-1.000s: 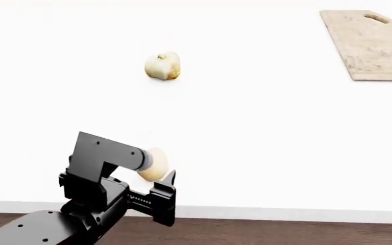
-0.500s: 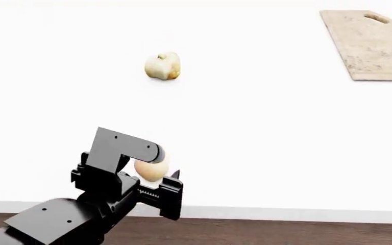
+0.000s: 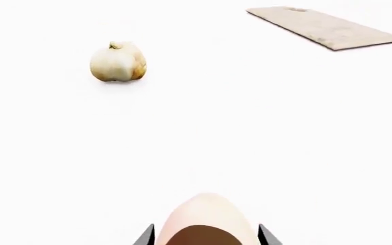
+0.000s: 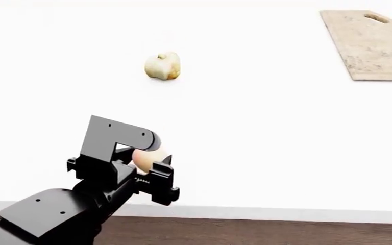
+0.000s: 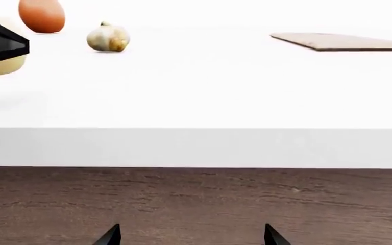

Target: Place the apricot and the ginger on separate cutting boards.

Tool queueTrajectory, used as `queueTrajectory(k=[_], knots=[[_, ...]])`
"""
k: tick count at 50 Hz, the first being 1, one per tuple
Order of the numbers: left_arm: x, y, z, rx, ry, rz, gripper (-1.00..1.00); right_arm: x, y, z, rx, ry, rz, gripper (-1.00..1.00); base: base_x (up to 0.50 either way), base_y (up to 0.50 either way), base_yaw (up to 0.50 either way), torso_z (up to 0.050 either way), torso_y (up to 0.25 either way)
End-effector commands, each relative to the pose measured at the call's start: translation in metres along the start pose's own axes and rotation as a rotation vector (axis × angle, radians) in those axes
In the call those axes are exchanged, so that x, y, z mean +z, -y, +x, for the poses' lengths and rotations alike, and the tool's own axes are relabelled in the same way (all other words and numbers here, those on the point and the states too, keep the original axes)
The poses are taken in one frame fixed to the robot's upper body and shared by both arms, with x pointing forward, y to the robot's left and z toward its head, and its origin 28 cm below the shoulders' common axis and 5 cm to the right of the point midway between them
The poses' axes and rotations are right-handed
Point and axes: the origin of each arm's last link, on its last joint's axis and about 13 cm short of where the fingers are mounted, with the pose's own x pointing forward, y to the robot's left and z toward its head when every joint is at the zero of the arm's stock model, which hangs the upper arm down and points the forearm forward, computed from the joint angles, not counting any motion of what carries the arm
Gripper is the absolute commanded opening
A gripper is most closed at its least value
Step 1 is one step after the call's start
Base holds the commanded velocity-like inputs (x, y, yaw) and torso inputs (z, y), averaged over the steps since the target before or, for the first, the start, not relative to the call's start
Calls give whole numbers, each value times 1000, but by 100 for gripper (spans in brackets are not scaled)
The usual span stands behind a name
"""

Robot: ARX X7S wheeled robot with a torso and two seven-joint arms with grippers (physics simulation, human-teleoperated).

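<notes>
White desk (image 4: 264, 132) carries everything; black left claw (image 4: 148, 166) sits near the desk's front edge in the head view, jaws closed onto the apricot (image 4: 145, 157); the pale peach fruit shows between the two fingers, mostly hidden by the claw body; left wrist view confirms it: apricot (image 3: 207, 220) wedged between both fingertips, touching each side; whether it is lifted clear of the desk cannot be told.

Ginger (image 4: 163, 66) lies loose on the bare desk, farther back than the left claw and roughly in line with it, well apart from it; stub points up; same lump in the left wrist view (image 3: 118, 62) and the right wrist view (image 5: 108, 38); it rests on no board.

Beige mottled cutting board (image 4: 371, 45) lies flat at the far right of the desk, handle hole at its far end, partly cut off by the frame edge; well apart from both ginger and apricot; nothing on its visible surface; only this one board is in view.

Right claw (image 5: 191, 236) is low, in front of the desk's edge, over dark wood floor (image 5: 196, 204); tips spread apart, nothing between them; an orange ball (image 5: 41, 15) sits behind the ginger in that view.
</notes>
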Motion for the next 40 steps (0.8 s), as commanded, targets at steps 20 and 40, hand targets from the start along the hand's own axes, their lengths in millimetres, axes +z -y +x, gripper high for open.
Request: queueTrajectory(k=[20,40], knots=[[29,-50,-90,206,179,-17,-100,129,31,7,22,138,8,100,0,0,0,0,0],[82,-84,-114,213,176,45,-100,254,60,53,271,106,-25,100,0,0,0,0,0]])
